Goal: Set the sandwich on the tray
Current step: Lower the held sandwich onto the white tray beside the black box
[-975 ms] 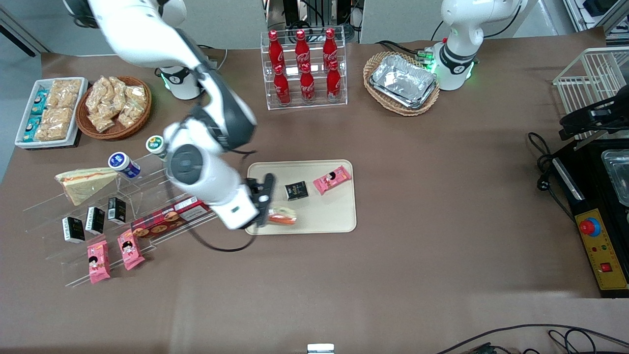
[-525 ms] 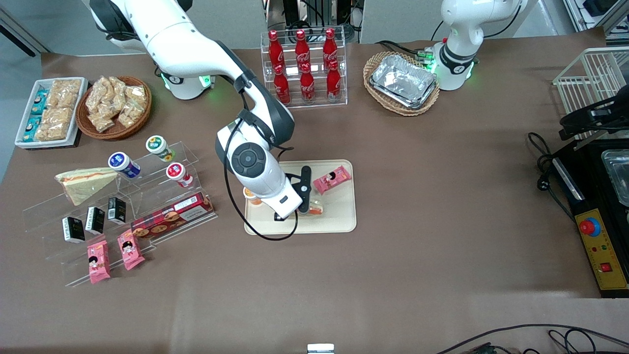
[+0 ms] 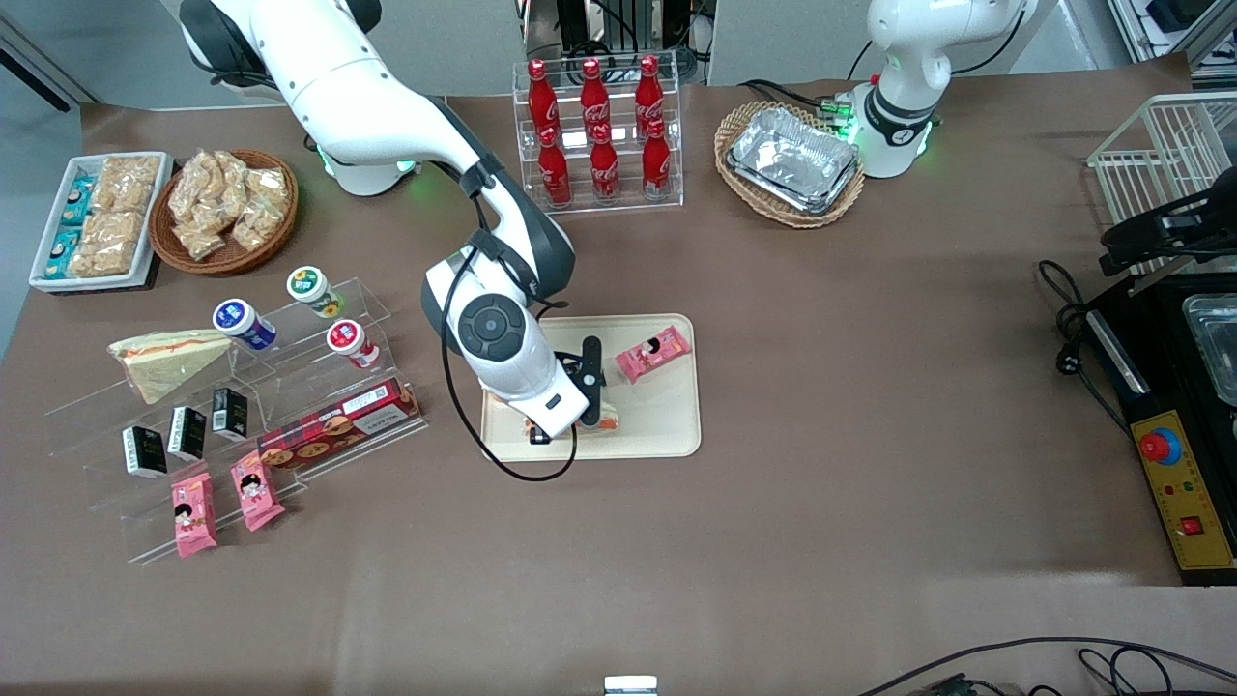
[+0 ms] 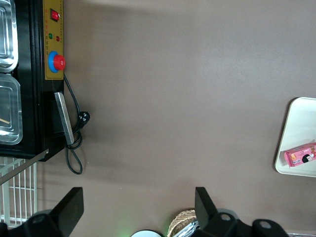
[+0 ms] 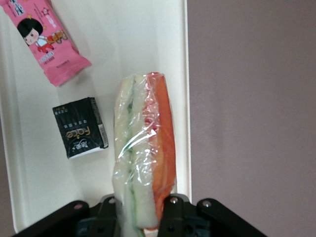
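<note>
The gripper (image 5: 140, 217) clamps the sandwich (image 5: 144, 153) low over the tray (image 3: 667, 425); the arm hides most of the sandwich from the front.

Bright, even indoor light from overhead fills all three views. On the brown table (image 3: 773, 503) shadows are soft; the working arm (image 3: 387, 106) casts a faint one beside itself. Glare glints off the foil trays (image 3: 792, 159) and the clear plastic wrap of the sandwich (image 5: 143, 153), held upright in the gripper (image 5: 143, 217) over the pale tray (image 5: 29, 163), which looks nearly washed out. The front view is sharp; the gripper body is slightly soft up close
</note>
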Robot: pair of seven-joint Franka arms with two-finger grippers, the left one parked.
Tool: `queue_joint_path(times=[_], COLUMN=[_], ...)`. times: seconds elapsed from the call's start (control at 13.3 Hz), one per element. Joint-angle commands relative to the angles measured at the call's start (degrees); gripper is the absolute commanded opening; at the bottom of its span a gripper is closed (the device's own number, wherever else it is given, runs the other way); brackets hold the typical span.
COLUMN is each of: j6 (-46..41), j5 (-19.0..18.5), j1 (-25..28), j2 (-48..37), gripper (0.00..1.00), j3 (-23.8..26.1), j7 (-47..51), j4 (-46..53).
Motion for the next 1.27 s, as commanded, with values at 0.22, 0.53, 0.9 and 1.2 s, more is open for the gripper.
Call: queue_joint_path(times=[0.22, 0.53, 0.9, 1.2], j6=[3.6, 6.4, 6.9, 6.3], j5=[-1.6, -1.5, -1.5, -1.3], j1=[1.2, 1.7, 1.7, 1.1], j2=[4.0, 5.6, 5.8, 5.4], gripper=[0.00, 0.00, 1.00, 1.00], j3=[0.1, 0.0, 0.1, 0.1], j7=[0.0, 0.0, 0.0, -0.3], j4=[0.6, 0.5, 0.5, 0.5])
